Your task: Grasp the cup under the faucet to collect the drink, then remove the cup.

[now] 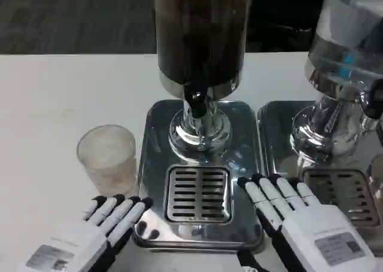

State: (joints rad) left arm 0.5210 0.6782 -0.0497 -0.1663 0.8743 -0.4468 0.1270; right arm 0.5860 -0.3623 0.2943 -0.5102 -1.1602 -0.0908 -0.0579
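Your two hands sit lowest in the head view, both lying flat with fingers stretched forward and holding nothing. Your left hand (99, 233) rests on the white desk (48, 104) at the lower left, its dark fingertips pointing up and slightly right, toward the front left corner of the steel base (242, 164). Your right hand (299, 218) lies at the lower right, between the two dispenser bases, with its fingertips reaching the right edge of the drip grate (197, 193).

Look for the cup (108, 158) on the desk just beyond your left hand. It is a clear, frosted-looking plastic cup standing upright, beside the left edge of the steel base and not on it. Your left fingertips stop just short of its bottom edge; whether they touch it cannot be told. Your right hand is well apart from it, on the far side of the grate.

Behind the grate rises the dark drink dispenser (200, 32), with its black faucet (196, 101) hanging above the chrome foot. The cup stands to the left of the faucet, not under it.

At the right edge you see a second dispenser (344, 62) with a clear tank, on its own steel base with a grate (338, 191).
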